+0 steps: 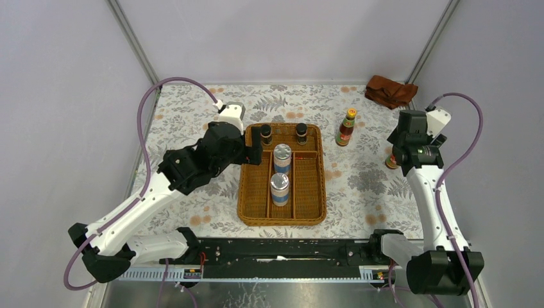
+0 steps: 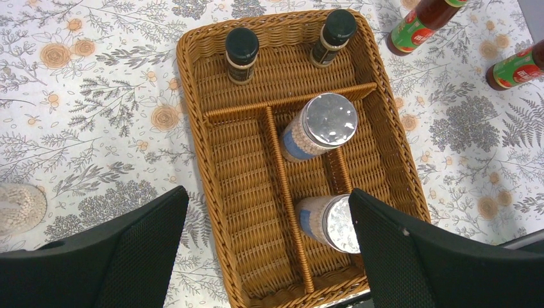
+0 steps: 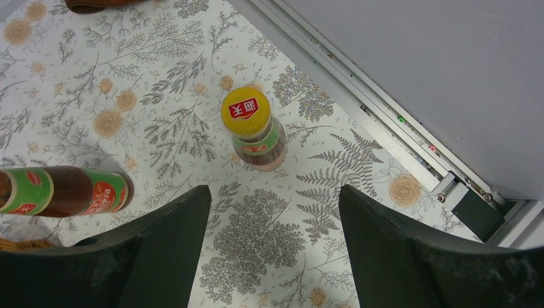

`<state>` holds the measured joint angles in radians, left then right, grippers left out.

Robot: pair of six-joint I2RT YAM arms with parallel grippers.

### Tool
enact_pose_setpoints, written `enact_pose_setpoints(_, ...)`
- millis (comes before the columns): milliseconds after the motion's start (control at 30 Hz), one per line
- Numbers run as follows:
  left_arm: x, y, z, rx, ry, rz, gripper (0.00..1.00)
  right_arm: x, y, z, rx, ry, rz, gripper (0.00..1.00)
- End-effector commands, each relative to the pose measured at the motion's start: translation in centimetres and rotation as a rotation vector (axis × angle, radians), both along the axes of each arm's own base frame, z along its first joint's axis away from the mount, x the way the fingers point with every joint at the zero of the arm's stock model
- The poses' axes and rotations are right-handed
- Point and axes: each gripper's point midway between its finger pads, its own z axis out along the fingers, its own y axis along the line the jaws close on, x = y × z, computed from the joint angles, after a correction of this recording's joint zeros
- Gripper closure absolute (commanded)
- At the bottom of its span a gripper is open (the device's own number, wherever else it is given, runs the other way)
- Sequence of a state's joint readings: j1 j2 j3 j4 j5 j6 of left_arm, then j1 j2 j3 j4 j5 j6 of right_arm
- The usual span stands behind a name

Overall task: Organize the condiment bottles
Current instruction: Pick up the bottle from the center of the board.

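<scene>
**Both Pincers Open as Four Bottles Stand in Tray, Two Sauces Outside**

Nearest the arm bases, the near shaker (image 1: 279, 188) stands in the middle lane of the wicker tray (image 1: 242, 192), silver lid up. The far shaker (image 1: 282, 158) stands just beyond it in the same lane. The left pincer (image 2: 266, 191) hangs over the tray's left rim, level with the far shaker. Its fingers are spread wide, holding nothing and touching neither shaker. In its wrist view one finger (image 2: 436, 256) covers part of the near shaker. A pale round shape (image 2: 19, 208) at that frame's left edge is cut off and too blurred to identify.

To the right, off the tray, the right pincer (image 3: 274, 189) points down at the flowered table (image 1: 359, 186). Its fingers are apart, with only tabletop between them. The nearer sauce bottle (image 3: 253, 128), red with a yellow cap, stands upright just beyond the fingertips, in line with the gap and untouched. From overhead, the right arm hides most of it.

Farther back, the left dark bottle (image 1: 265, 134) and the right dark bottle (image 1: 301, 133) stand side by side in the tray's far cross compartment. The farther sauce bottle (image 1: 346, 127) stands upright on the table near the tray's far right corner, apart from it. The right wrist view cuts off its top. A rust-brown cloth (image 1: 390, 91) lies crumpled in the far right corner.
</scene>
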<state>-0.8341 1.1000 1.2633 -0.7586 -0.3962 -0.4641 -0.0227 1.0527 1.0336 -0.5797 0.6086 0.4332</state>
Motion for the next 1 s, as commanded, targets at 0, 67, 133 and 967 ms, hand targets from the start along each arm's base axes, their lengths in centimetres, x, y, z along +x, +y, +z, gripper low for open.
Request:
enact_pose_setpoints(0,0.7,-0.3,0.3,-0.018,-0.024,-0.020,0.01,2.0,-0.3,0.1,0.026,-0.063,-0.008,0.20)
enact_pose_setpoints(67,1.0,-0.2,0.3,-0.019,-0.023,-0.019,0.01,2.4,-0.5,-0.2,0.023,-0.057,-0.010,0.20)
enact_pose_setpoints(133,1.2,-0.1,0.2,-0.018,-0.022,-0.019,0.01,2.8,-0.8,-0.4,0.022,-0.057,-0.012,0.20)
enact_pose_setpoints(967,3.7,0.9,-0.9,-0.015,0.003,0.001,0.01,5.5,-1.9,-2.9,0.051,-0.022,-0.009,0.27)
